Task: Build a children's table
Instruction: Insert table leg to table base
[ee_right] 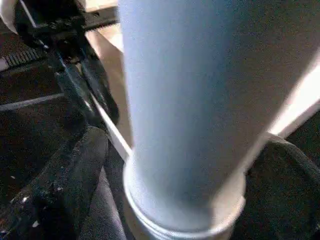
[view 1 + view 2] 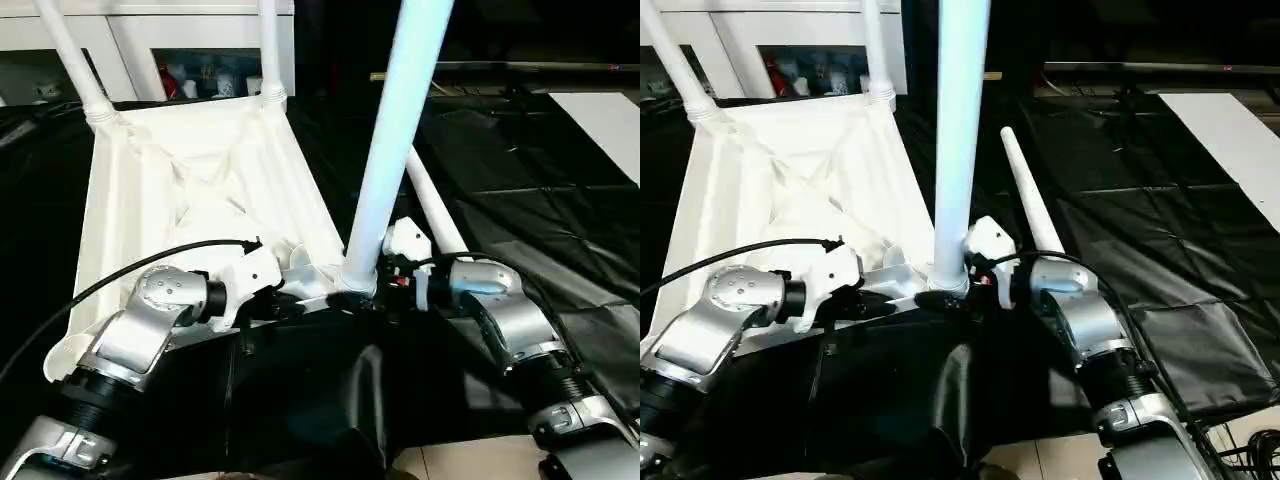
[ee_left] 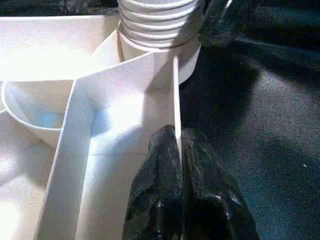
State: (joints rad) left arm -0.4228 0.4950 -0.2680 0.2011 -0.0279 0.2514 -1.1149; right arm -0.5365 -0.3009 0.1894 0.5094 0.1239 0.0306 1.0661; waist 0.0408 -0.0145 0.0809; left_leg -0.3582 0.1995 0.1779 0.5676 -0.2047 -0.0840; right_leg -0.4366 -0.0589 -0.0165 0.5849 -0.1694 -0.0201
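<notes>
The white tabletop (image 2: 200, 190) lies upside down, ribbed underside up. Two legs stand in its far corner sockets (image 2: 70, 60) (image 2: 268, 50). A third leg (image 2: 395, 140) stands upright in the near right socket (image 3: 155, 30). A fourth leg (image 2: 1025, 190) lies loose on the black cloth to the right. My left gripper (image 3: 181, 165) is shut on the thin rim wall of the tabletop, just beside that near socket. My right gripper (image 1: 175, 190) is open around the base of the near leg, one finger (image 1: 65, 185) on each side with a small gap to the tube.
Black cloth (image 2: 540, 200) covers the work table around the tabletop. A white cabinet with glass doors (image 2: 190, 60) stands behind it. A flat white board (image 2: 610, 115) lies at the far right. A black cable (image 2: 130, 270) arcs over my left forearm.
</notes>
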